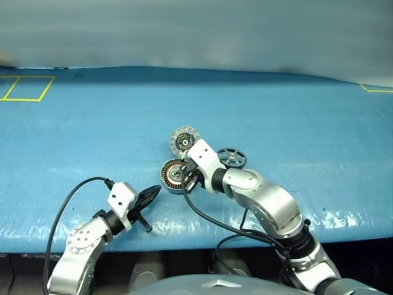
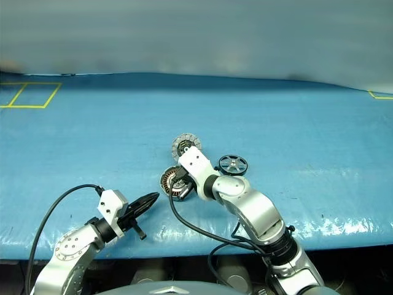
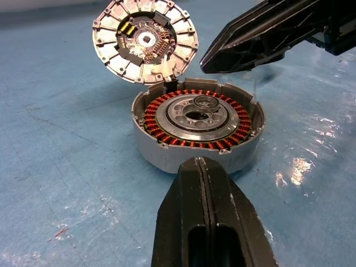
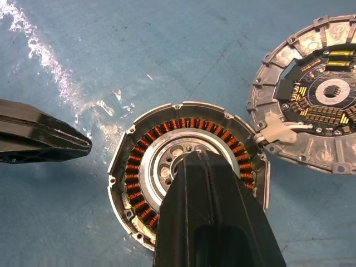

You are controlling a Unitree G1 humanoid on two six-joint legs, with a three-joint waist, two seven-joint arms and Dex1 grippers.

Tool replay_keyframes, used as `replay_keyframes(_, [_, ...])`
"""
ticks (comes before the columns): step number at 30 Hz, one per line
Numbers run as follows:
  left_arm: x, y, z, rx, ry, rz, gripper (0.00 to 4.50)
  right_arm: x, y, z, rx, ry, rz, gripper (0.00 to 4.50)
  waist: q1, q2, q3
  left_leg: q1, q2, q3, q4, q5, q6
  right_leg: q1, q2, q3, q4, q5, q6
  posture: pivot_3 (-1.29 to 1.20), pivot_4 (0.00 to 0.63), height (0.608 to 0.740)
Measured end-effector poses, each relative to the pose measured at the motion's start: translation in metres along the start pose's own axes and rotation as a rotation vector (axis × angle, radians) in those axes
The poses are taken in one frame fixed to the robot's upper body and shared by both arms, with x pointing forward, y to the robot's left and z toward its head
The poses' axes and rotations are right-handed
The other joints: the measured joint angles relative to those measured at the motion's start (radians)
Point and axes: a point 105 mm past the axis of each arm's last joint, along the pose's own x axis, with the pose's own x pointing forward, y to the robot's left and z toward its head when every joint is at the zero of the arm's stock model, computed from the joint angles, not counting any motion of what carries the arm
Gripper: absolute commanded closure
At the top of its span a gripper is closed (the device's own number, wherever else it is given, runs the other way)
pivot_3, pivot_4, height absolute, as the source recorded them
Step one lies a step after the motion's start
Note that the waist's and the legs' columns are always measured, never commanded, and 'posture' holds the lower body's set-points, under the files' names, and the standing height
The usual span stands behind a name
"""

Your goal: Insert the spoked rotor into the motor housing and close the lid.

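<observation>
The motor housing (image 1: 172, 176), a grey can ringed inside with copper windings, lies open on the blue table. Its lid (image 1: 184, 142) is swung back beyond it, joined at the rim, with the inner face and its circuit board (image 3: 146, 40) showing. The spoked rotor (image 1: 231, 157) lies flat on the table to the right of both. My right gripper (image 4: 192, 158) is shut and empty, its tip hovering over the housing's centre (image 4: 169, 167). My left gripper (image 3: 199, 162) is shut and empty too, pointing at the housing's near wall (image 3: 167, 158) from the left, a short way off.
A small plain ring (image 3: 206, 102) rests inside the housing on its central plate. Yellow tape lines (image 1: 24, 88) mark the far left of the table. The table's front edge (image 1: 184, 236) runs just below the arms, and black cables (image 1: 209, 221) trail from both wrists.
</observation>
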Motion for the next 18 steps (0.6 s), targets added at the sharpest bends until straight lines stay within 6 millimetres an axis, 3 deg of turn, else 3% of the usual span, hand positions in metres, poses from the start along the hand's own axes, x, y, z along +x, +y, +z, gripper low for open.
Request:
replay_keyframes(8, [-0.003,0.0,-0.009,-0.008,0.022,0.01,4.5,0.006,0.001,-0.012,0.019,0.061,0.013,4.49,-0.002,0.0,0.0,0.0,0.0,0.0,0.001,0.0,0.0,0.0,0.0,0.0,0.0,-0.001,0.001,0.0,0.15,0.74])
replay_keyframes(18, [-0.004,0.0,-0.012,-0.019,0.03,0.026,4.5,0.011,0.002,-0.013,0.036,0.056,0.014,4.49,-0.002,0.0,0.0,0.0,0.0,0.0,0.0,0.0,0.0,0.0,0.0,0.0,0.0,-0.001,0.001,0.0,0.15,0.74])
